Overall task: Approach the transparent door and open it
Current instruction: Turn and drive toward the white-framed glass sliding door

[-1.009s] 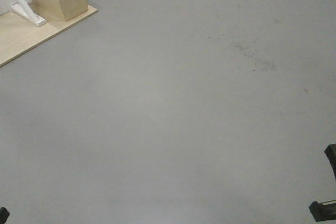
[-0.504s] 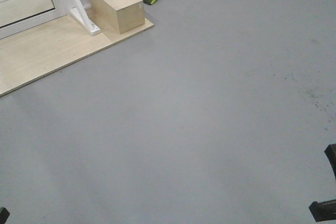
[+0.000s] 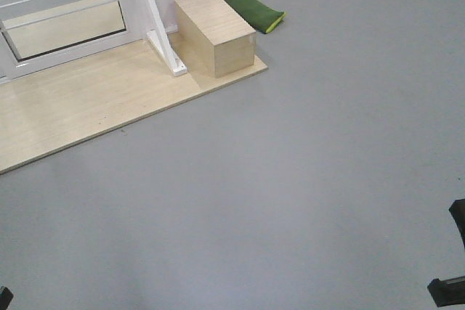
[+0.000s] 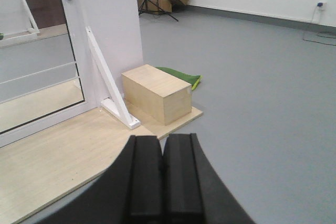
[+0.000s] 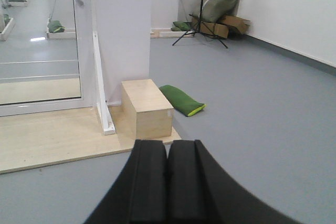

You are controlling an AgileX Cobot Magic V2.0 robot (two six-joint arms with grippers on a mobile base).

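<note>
Box (image 3: pixel 216 33) standing on the right end of a wooden platform (image 3: pixel 80 107). Green bag (image 3: pixel 253 10) lies on the grey floor (image 3: pixel 290 179) just behind the box; white brace (image 3: pixel 161 34) just left of it; door (image 3: pixel 62 16) farther left.

Noted matte black on left gripper (image 4: pixel 161 148) and right gripper (image 5: pixel 168 150); paired blocky fingers, broad curved shoulders.

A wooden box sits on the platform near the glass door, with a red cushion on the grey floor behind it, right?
Almost. The cushion is green, not red, as the front-facing view shows. The wooden box does sit on the platform near the glass door, with the cushion on the grey floor behind it.
</note>
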